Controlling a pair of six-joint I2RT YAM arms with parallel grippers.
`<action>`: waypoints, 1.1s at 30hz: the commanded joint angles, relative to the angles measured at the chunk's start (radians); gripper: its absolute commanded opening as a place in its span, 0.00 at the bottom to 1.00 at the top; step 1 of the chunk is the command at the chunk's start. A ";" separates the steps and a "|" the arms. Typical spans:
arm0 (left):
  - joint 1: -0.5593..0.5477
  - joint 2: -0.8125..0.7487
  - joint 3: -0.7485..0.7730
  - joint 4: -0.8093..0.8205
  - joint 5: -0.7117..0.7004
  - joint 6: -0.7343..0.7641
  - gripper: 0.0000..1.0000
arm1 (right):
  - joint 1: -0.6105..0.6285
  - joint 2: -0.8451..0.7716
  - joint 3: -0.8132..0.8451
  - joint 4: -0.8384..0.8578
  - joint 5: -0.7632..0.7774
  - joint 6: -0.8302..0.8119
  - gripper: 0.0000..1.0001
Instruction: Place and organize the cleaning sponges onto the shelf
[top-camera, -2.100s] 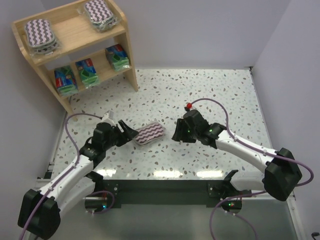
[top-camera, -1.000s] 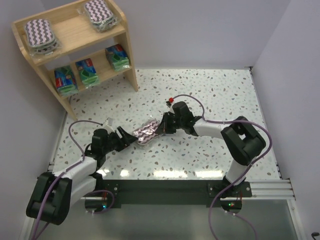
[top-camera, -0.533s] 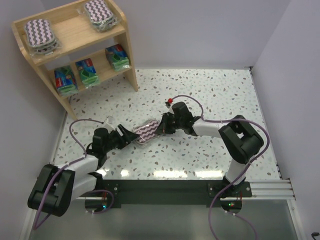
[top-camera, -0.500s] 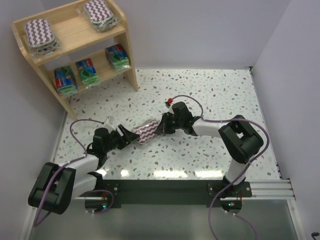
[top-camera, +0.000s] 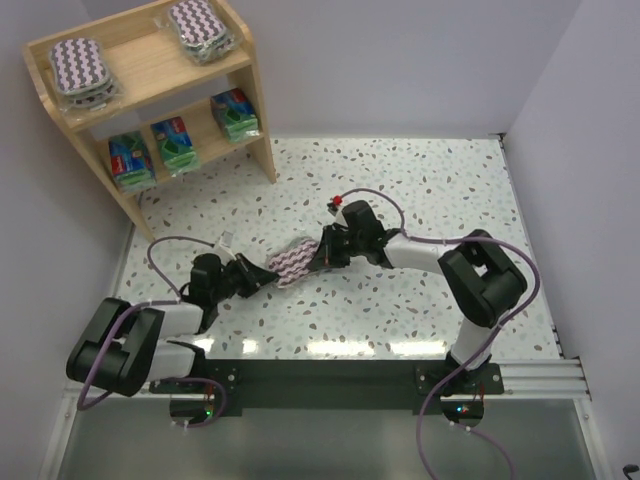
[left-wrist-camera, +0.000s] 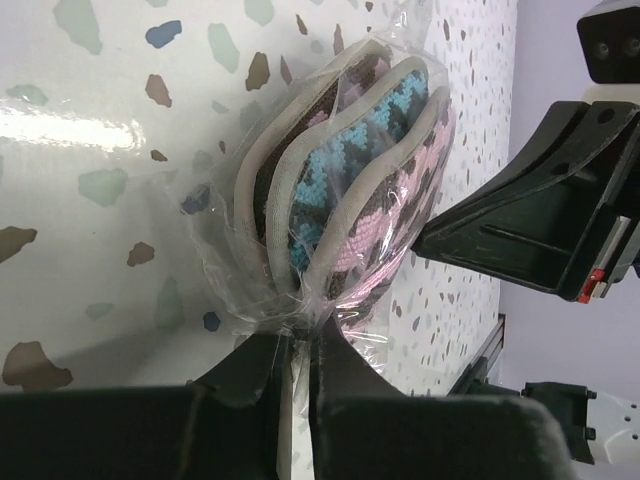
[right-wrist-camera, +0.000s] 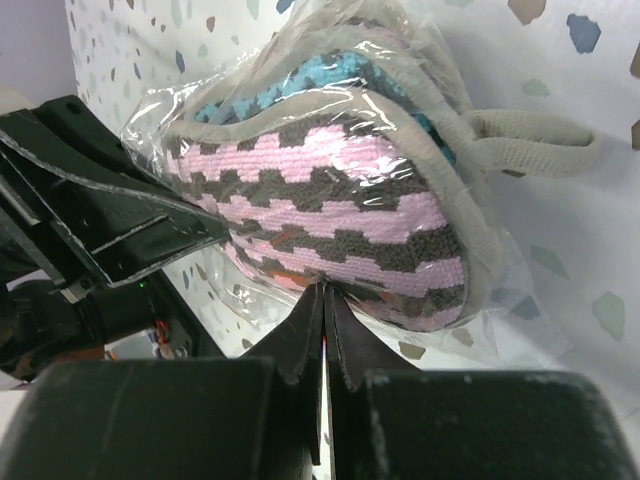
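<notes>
A zigzag-patterned cleaning sponge pack (top-camera: 293, 260) in clear wrap is held on edge between both grippers at the table's middle. My left gripper (top-camera: 263, 272) pinches the wrap's sealed end (left-wrist-camera: 298, 322) from the left, jaws nearly together on the film. My right gripper (top-camera: 319, 254) is shut on the wrap at the pack's other side (right-wrist-camera: 325, 288). The pack's pink, brown and blue layers (left-wrist-camera: 340, 190) fan out above the left jaws. On the shelf (top-camera: 150, 85), far left, two zigzag packs (top-camera: 82, 65) (top-camera: 200, 25) lie on the top board. Three green-blue packs (top-camera: 131, 160) (top-camera: 177, 142) (top-camera: 236, 113) stand on the tier below.
The speckled tabletop (top-camera: 420, 180) spreads to the right and back. White walls close in behind and on both sides. The black rail with the arm bases (top-camera: 330, 375) runs along the near edge. The shelf's lowest tier is in plain view.
My left gripper has shut on the pack's wrap end. The pack has tipped further onto its edge between the two grippers. The right gripper has also shut on the wrap.
</notes>
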 joint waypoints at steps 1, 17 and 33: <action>-0.011 -0.074 0.011 -0.010 0.036 -0.002 0.00 | 0.002 -0.093 0.050 -0.111 -0.016 -0.051 0.00; -0.029 -0.616 0.259 -0.406 -0.217 -0.185 0.00 | -0.041 -0.682 0.289 -0.711 0.260 -0.212 0.85; -0.049 -0.357 1.038 -0.545 -0.773 -0.330 0.00 | -0.047 -0.750 0.286 -0.769 0.314 -0.220 0.87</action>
